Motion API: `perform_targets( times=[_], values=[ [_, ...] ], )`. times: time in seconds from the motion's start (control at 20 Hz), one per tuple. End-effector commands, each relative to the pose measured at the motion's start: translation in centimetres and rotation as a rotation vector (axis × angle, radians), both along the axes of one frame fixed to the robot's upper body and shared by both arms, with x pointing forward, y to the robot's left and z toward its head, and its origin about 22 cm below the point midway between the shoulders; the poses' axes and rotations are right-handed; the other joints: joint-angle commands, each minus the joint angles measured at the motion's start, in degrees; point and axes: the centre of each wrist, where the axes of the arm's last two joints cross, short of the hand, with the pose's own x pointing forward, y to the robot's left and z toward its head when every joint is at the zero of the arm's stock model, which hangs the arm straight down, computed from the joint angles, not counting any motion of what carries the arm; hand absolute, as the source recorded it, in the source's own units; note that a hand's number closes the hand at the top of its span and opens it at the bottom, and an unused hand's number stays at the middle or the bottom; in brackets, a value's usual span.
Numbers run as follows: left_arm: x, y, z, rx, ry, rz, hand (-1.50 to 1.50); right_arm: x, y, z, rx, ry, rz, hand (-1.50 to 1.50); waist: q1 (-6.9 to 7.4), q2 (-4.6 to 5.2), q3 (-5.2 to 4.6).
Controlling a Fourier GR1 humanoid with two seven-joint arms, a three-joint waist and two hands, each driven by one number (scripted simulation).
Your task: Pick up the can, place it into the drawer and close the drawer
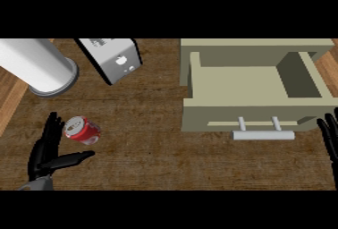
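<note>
L hand (46,150) spread beside can (82,130), drawer (254,96) open, R hand (328,136) spread at edge

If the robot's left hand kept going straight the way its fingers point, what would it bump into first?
Probably the white cylinder. The left hand points its long fingers up the picture, and the red can lies just to their right, beside that line. Heights are hard to judge from above, so it might pass under or over.

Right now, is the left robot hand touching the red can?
Cannot tell: in the head view the left robot hand flanks the red can, fingers straight, no plain gap or contact.
</note>
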Motion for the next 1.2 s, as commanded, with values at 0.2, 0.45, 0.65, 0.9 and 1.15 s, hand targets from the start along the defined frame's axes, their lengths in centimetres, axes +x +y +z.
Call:
perform_targets(
  times=[0.2, 0.45, 0.65, 0.9, 1.15],
  values=[
    [0.4, 0.7, -0.4, -0.002, -0.009, -0.012, -1.50, 0.1, 0.2, -0.1, 0.003, -0.004, 0.002, -1.50, 0.07, -0.01, 0.01],
    [2.8, -0.7, -0.4, -0.006, 0.009, -0.007, -1.50, 0.6, 0.3, -0.4, 0.007, 0.008, -0.008, -1.50, 0.00, 0.02, 0.00],
    [3.6, -0.1, 0.9, -0.002, 0.008, -0.003, -1.50, -1.3, -2.5, 0.1, -0.002, -0.021, -0.018, -1.50, -0.01, -0.05, 0.03],
    [5.1, -3.0, -0.4, -0.022, 0.004, -0.052, -1.50, -0.5, -0.7, 1.1, 0.011, 0.010, 0.005, -1.50, -0.09, 0.01, 0.00],
    [5.5, -2.5, -0.1, -0.011, -0.010, -0.071, -1.50, -2.4, -0.6, 0.2, 0.002, 0.003, 0.013, -1.50, -0.16, -0.01, 0.01]
  ],
)
